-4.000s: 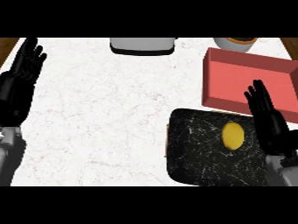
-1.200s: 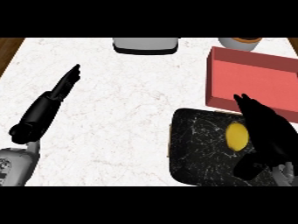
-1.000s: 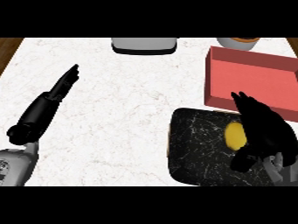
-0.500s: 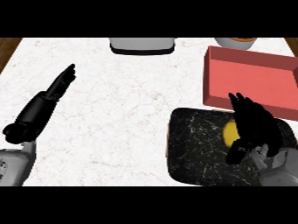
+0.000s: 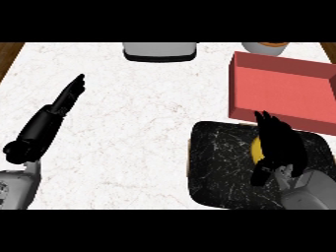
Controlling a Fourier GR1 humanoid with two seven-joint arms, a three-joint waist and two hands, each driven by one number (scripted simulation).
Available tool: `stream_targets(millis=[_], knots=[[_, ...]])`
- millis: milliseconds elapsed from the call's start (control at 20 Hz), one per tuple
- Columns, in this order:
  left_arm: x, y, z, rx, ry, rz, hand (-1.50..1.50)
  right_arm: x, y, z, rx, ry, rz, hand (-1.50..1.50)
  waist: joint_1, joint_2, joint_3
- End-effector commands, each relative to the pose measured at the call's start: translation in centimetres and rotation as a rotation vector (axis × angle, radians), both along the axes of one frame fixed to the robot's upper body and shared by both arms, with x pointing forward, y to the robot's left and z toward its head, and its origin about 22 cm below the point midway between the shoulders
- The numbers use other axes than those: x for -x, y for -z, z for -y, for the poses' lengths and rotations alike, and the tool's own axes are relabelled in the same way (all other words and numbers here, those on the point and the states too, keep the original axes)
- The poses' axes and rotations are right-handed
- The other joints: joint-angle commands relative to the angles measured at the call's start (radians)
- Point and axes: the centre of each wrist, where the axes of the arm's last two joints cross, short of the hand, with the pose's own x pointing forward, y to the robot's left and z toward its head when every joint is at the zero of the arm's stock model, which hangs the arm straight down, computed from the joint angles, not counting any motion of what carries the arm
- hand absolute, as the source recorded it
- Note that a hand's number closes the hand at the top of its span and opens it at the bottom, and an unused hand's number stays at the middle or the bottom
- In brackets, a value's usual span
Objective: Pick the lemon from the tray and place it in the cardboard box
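The yellow lemon lies on the black speckled tray at the lower right; only a thin strip of it shows. My right hand lies over the lemon and hides most of it, with fingers stretched toward the tray's far edge and the thumb bent down at the near side. Just behind the tray stands the red box, with nothing in it. My left hand hovers over the counter's left part, fingers straight and pointing away, holding nothing.
A grey and white appliance sits at the counter's far edge, centre. A pale round pot with something orange in it stands at the far right. Dark wood floor shows past both side edges of the white marble counter.
My right hand has moved left from over the tray's right part onto the lemon, covering more of it. My left arm swung in from the left edge and laid out flat over the counter.
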Motion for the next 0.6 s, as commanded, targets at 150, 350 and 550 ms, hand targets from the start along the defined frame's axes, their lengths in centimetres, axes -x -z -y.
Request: stream_targets(millis=[150, 350, 550], knots=[[-0.9, -0.5, -0.2, -0.001, -0.009, 0.002, 0.00, 0.5, 2.5, 0.2, 0.090, 0.079, -0.071, -1.50, -0.001, 0.000, 0.000], [-1.1, 0.5, -0.5, -0.005, -0.008, -0.013, 0.00, 0.8, 2.4, 1.5, 0.086, 0.112, -0.045, -1.50, -0.005, 0.000, 0.000], [0.8, -0.3, 0.1, 0.015, -0.012, -0.011, 0.00, 1.0, 2.8, 0.2, 0.060, 0.107, -0.077, -1.50, 0.000, -0.001, 0.000]])
